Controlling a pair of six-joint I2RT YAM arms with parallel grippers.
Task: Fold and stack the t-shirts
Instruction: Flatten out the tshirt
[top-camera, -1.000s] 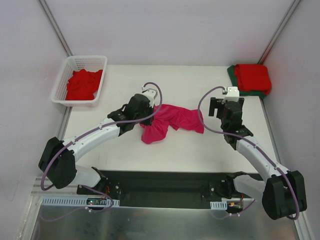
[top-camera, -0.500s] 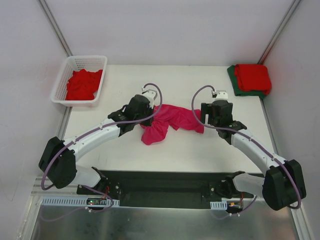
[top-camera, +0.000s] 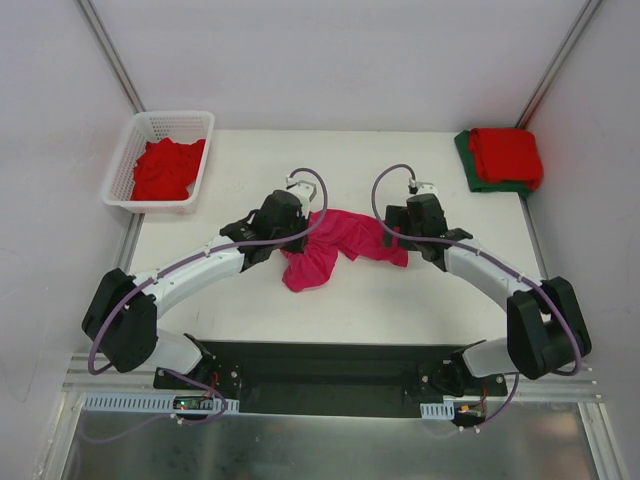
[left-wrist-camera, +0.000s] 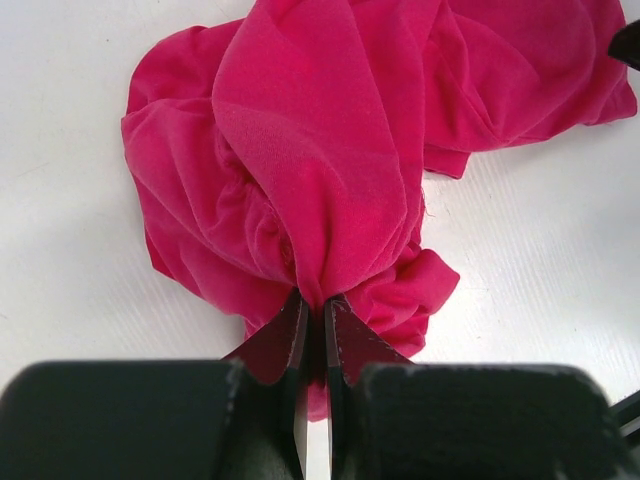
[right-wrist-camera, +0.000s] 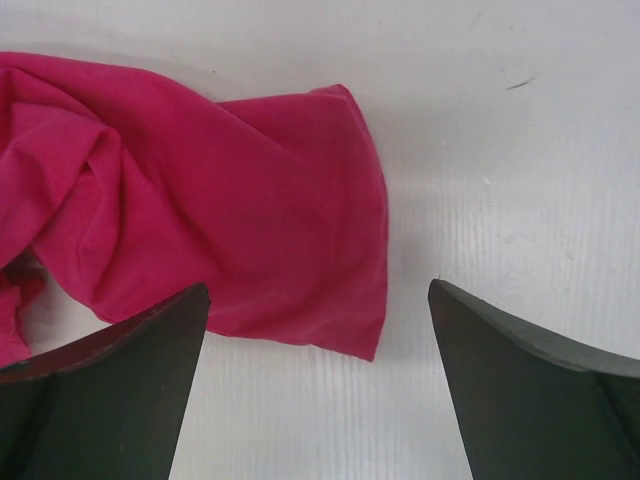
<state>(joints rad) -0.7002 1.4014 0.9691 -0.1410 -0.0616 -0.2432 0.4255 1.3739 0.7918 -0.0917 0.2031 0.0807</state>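
A crumpled magenta-pink t-shirt (top-camera: 345, 240) lies mid-table. My left gripper (top-camera: 303, 225) is shut on a bunched fold at its left end; the left wrist view shows the cloth (left-wrist-camera: 320, 170) pinched between the two fingertips (left-wrist-camera: 318, 305). At the shirt's right end my right gripper (top-camera: 395, 228) stands wide open just over the table, its fingers (right-wrist-camera: 150, 345) straddling the corner of a flat flap (right-wrist-camera: 280, 250) without touching it. A folded red t-shirt (top-camera: 506, 154) rests on a folded dark green one (top-camera: 466, 160) at the back right corner.
A white lattice basket (top-camera: 195, 122) at the back left holds crumpled red t-shirts (top-camera: 165, 168). Grey walls with metal rails close in the table on both sides. Black arm bases sit along the near edge.
The right arm swung left from near the back-right stack to the pink shirt's right end, still open. The left gripper kept its hold and barely moved.
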